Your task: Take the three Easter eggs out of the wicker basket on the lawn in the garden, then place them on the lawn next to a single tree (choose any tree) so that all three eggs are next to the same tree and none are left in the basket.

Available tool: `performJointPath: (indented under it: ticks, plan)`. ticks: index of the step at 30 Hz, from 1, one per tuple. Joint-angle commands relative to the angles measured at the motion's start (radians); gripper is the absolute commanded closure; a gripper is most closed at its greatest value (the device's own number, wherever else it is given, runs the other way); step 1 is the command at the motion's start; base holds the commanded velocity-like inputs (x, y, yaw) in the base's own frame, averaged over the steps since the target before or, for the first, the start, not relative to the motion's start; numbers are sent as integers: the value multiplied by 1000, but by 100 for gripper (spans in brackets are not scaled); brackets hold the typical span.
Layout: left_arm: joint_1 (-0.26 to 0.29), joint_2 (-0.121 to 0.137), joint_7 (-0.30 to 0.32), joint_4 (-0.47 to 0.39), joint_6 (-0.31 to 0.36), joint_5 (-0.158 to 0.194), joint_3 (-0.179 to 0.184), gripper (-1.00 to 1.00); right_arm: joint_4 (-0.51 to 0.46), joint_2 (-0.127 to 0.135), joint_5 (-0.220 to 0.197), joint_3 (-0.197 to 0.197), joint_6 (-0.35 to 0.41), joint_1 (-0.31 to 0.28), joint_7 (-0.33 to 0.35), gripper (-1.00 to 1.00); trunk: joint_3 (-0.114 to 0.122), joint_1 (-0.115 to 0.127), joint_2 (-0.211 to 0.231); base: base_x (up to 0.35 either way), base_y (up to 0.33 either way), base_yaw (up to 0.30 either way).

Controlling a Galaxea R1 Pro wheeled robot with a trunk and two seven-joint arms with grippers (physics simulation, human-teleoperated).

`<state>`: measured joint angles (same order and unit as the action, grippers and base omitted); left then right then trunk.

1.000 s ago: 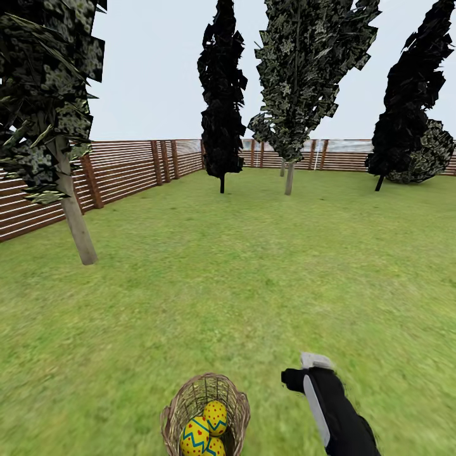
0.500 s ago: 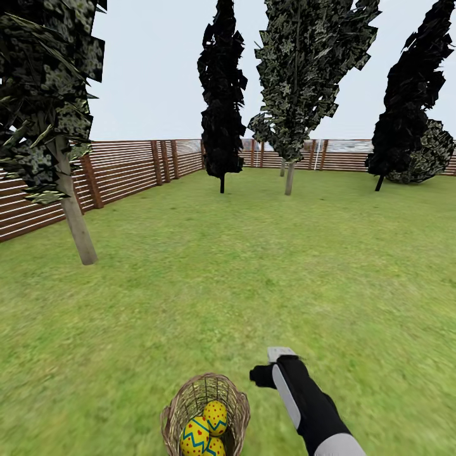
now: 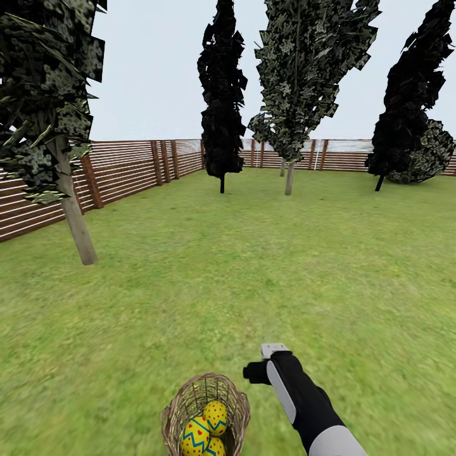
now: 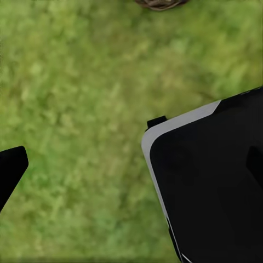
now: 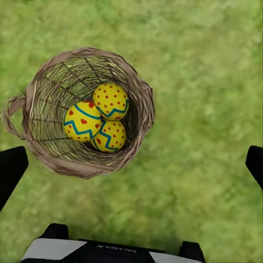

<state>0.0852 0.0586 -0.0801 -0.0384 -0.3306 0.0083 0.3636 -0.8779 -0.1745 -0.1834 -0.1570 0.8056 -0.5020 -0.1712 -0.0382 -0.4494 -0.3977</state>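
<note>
Wicker basket (image 5: 82,118) on the lawn (image 3: 266,266), three Easter eggs (image 5: 101,118) inside.
The basket is cut off at the head view's lower edge; right pincer (image 5: 131,164) hangs spread above it, open grass all around. Left pincer's state cannot be told.

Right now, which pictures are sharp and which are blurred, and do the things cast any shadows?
Head view: trees and fence sharp, near lawn smeared. Right wrist view: the three Easter eggs and wicker basket crisp, with no clear cast shadow on the soft grass. Left wrist view: grass blurred, light flat, no glare.
</note>
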Motion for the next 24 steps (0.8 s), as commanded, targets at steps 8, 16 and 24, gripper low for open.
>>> performJointPath:
  ticks: [8,16,24]
  plan:
    - [1,1,-6,0,-2,0,8,-100,-1,2,-36,2,-2,-1,-5,-100,-2,-1,-2,0,50,0]
    - [1,1,-6,0,-3,-1,9,-100,-3,4,-41,4,-4,0,-4,-100,-2,-1,-2,19,94,0]
    - [1,1,-5,0,-4,-1,9,-100,-1,15,-41,11,-1,0,-7,-100,-2,-1,-2,44,71,0]
